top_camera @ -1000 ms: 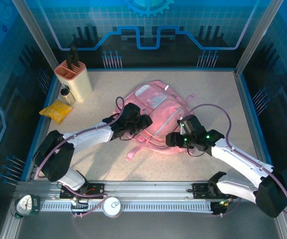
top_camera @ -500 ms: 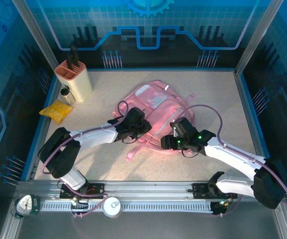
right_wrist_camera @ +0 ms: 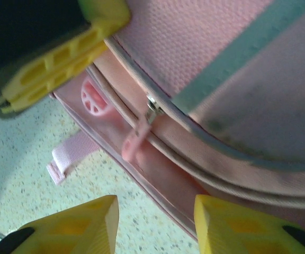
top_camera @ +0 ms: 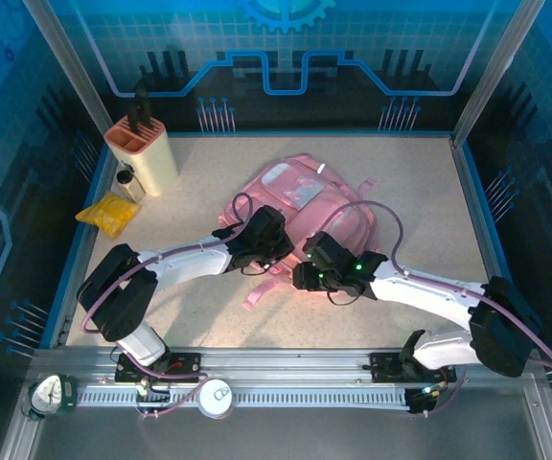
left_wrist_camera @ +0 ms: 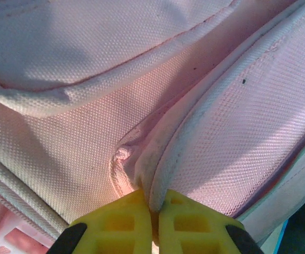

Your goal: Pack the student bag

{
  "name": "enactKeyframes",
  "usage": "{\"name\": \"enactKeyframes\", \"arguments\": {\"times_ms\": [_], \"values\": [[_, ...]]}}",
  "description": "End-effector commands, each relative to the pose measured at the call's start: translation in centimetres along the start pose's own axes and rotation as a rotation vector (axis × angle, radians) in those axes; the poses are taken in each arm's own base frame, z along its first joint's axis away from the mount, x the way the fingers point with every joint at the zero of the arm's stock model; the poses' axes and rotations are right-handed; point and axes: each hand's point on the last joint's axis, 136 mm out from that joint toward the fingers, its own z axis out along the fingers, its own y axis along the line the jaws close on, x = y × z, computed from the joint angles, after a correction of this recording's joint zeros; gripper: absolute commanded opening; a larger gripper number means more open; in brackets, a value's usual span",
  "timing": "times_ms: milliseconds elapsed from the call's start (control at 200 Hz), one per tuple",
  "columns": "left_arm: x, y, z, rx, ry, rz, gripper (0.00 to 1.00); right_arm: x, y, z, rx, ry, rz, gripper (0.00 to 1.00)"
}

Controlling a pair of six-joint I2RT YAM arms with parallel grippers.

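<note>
The large soft pink fabric student bag (top_camera: 305, 203) lies mid-way on the speckled table (top_camera: 410, 182). At its six o'clock edge the left gripper (left_wrist_camera: 153, 203) is clenched on a piped seam (left_wrist_camera: 158, 159) of the bag. Just beside it, the right gripper (right_wrist_camera: 155, 211) stands spread, a pink zipper pull (right_wrist_camera: 135, 136) untouched beyond its fingertips.

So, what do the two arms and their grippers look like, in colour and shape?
Both the left arm and the right arm have white links and black joints, with a thin purple cable looping along each. Small green lights glow near the right wrist. The left gripper and right gripper have blocky yellow fingers with ribbed hollows.
</note>
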Motion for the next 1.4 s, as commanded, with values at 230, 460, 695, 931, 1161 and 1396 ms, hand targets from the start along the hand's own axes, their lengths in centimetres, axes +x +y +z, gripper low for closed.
{"name": "enactKeyframes", "arguments": {"times_ms": [230, 460, 695, 931, 1161, 1396], "values": [[0.5, -1.8, -0.4, 0.061, 0.008, 0.019, 0.02, -2.5, 2.1, 1.7, -0.006, -0.126, 0.104, 0.38], [0.7, -1.8, -0.2, 0.064, 0.022, 0.019, 0.01, -3.8, 0.5, 4.0, 0.063, -0.134, 0.144, 0.31], [0.5, -1.6, -0.3, 0.056, 0.008, 0.024, 0.01, -3.8, 0.1, 4.2, 0.117, -0.15, 0.1, 0.16], [0.1, -0.9, -0.4, 0.024, -0.014, 0.033, 0.0, -3.0, -0.7, 3.4, 0.137, -0.153, 0.087, 0.02], [-1.7, 1.3, -0.6, -0.008, -0.045, 0.019, 0.0, -1.3, -3.5, 1.5, 0.224, -0.139, 0.043, 0.0], [-3.8, 2.9, -1.6, -0.044, -0.069, 0.046, 0.0, -0.7, -6.9, -1.2, 0.294, -0.166, -0.062, 0.0]]}}
